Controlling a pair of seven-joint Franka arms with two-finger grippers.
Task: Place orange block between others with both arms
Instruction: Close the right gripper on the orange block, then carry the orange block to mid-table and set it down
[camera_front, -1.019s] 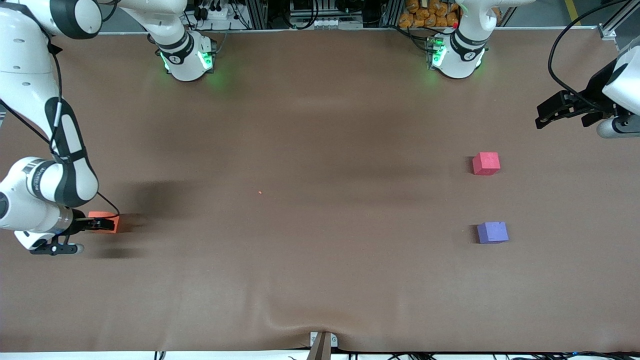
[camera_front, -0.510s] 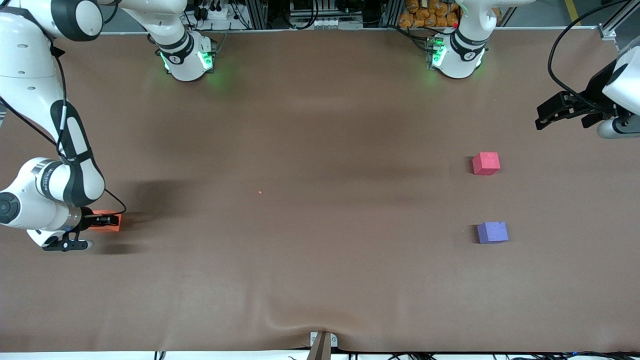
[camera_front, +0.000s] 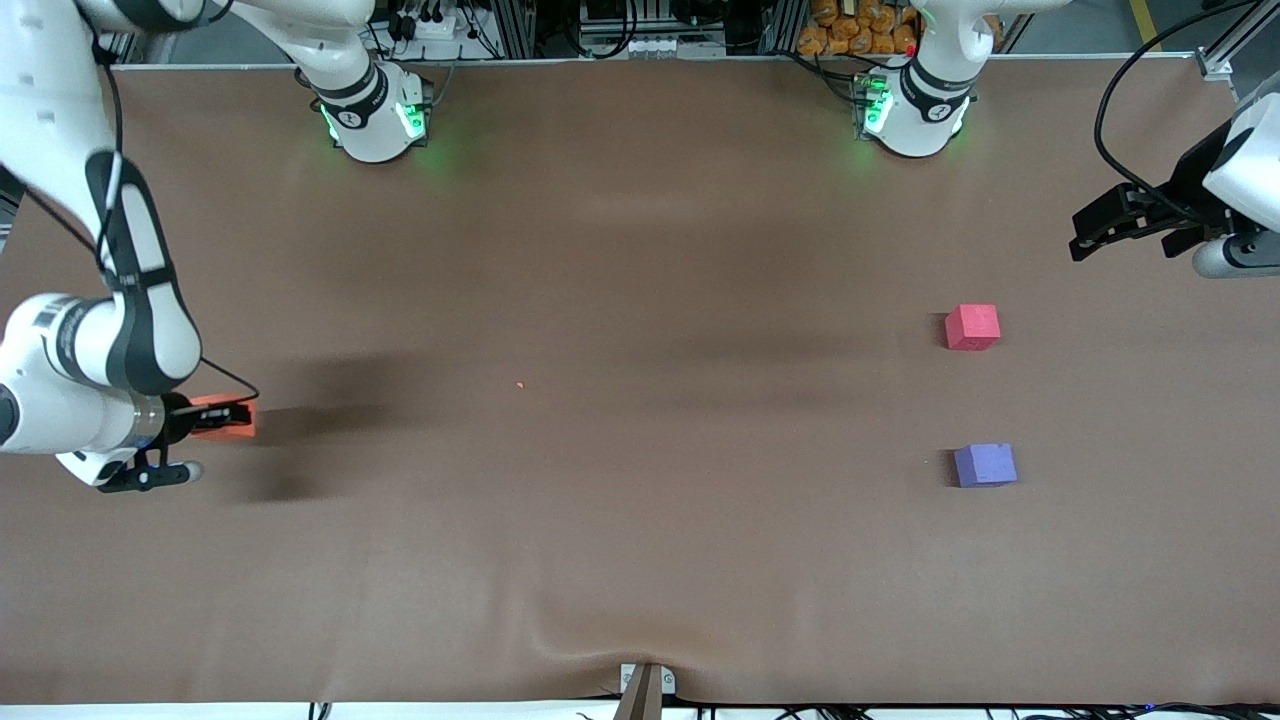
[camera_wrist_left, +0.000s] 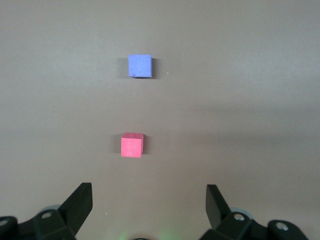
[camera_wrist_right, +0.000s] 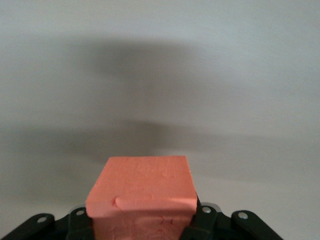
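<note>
Two arms in frame, only one is loaded. Right arm (camera_front: 60, 260) comes down from its base (camera_front: 375, 115), swings out past the surface (camera_front: 640, 520) edge at its own end, then folds back in with the wrist pointing roughly straight down. Right tool (camera_front: 228, 417) is pinching the orange block (camera_front: 222, 418) between its fingers (camera_wrist_right: 202, 217); the right wrist view shows the fingers pressed into both flanks of the cube, top face exposed with a shallow dent near the front edge. Block's shadow falls on the surface just beside it, offset toward the middle of the surface; the block is held clearly off the surface.

Left arm (camera_front: 1235, 170) waits at its own end of the surface, forearm coming in from the edge, wrist pointing straight down. Left tool (camera_front: 1082, 238) is spread wide with nothing in it; both fingers (camera_wrist_left: 80, 200) show well apart in the left wrist view, over bare surface.

Pinkish-red cube (camera_front: 972, 327) and purple-blue cube (camera_front: 985, 465) sit on the surface toward the left arm's end, apart from each other with a clear gap between. Purple-blue one is nearer the front camera. Both upright, flat on the surface, well apart from the orange block. Small orange speck (camera_front: 519, 385) on the surface near the middle.
</note>
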